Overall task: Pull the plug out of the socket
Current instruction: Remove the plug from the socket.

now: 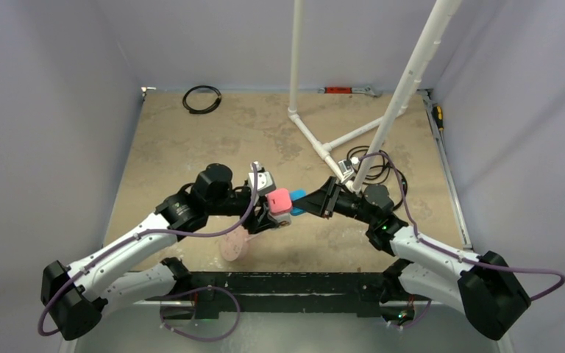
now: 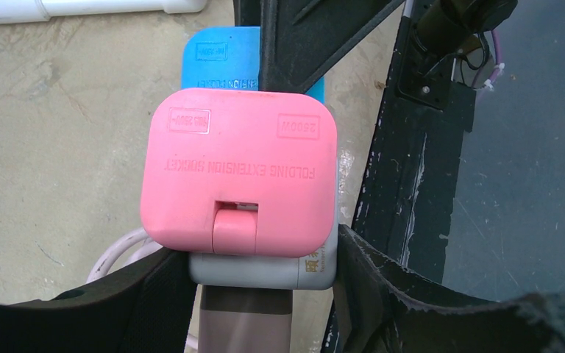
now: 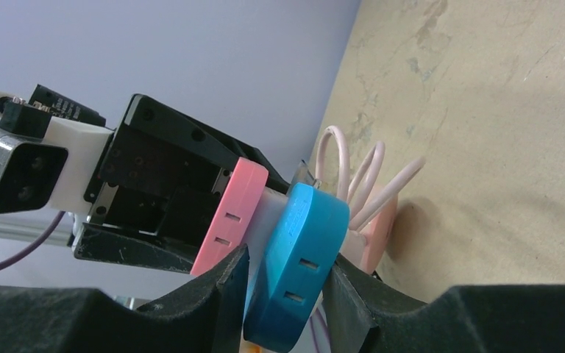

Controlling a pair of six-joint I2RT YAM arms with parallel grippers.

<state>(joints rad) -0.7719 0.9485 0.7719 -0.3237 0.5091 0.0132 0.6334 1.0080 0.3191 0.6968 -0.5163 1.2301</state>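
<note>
The pink plug (image 2: 239, 173) sits flat on one face of the white-grey socket cube (image 2: 265, 268). A blue flat plug head (image 2: 217, 59) sits on the opposite face. My left gripper (image 2: 265, 294) is shut on the socket's sides and holds it above the table. My right gripper (image 3: 287, 287) is shut on the blue plug head (image 3: 298, 265), with the pink plug (image 3: 232, 213) just beyond it. In the top view the pink plug (image 1: 279, 200) is between the left gripper (image 1: 274, 215) and the right gripper (image 1: 310, 202). The thin pink cable (image 3: 353, 176) hangs beneath.
A round pink disc (image 1: 234, 246) with cable loops lies on the table under the left arm. A white pipe frame (image 1: 316, 143) stands behind the right arm. A black cable coil (image 1: 201, 99) lies at the back left, and tools (image 1: 346, 90) lie along the back edge.
</note>
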